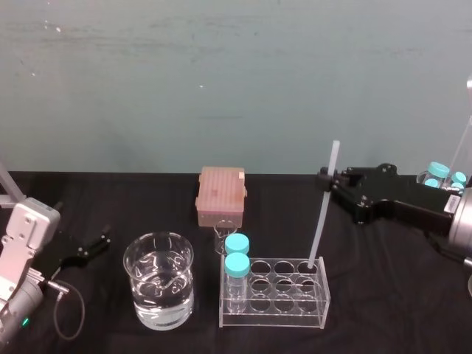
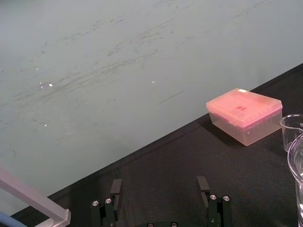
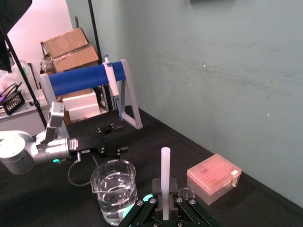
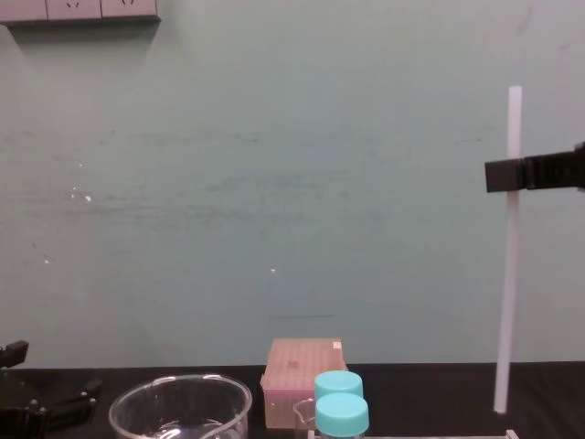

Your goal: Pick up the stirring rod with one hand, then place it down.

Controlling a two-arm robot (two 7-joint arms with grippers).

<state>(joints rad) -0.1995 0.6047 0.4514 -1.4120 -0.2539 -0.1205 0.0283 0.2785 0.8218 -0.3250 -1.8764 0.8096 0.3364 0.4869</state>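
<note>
Head view gives you the right pincer (image 1: 327,178) clamped on the stirring rod (image 1: 321,221) near its upper end, over the right half of the bench (image 1: 398,295). You see the rod nearly upright, its lower tip at the back right hole of the clear rack (image 1: 274,313); whether it sits inside, you cannot tell. Your left pincer (image 1: 98,245) rests by the bench's left edge, fingers spread apart.

You see a white stirring rod (image 1: 321,221), turquoise bottle caps (image 1: 237,264), a pink pipette tip box (image 1: 220,194), a black tabletop (image 1: 383,295) and a pale teal wall (image 1: 221,74).
</note>
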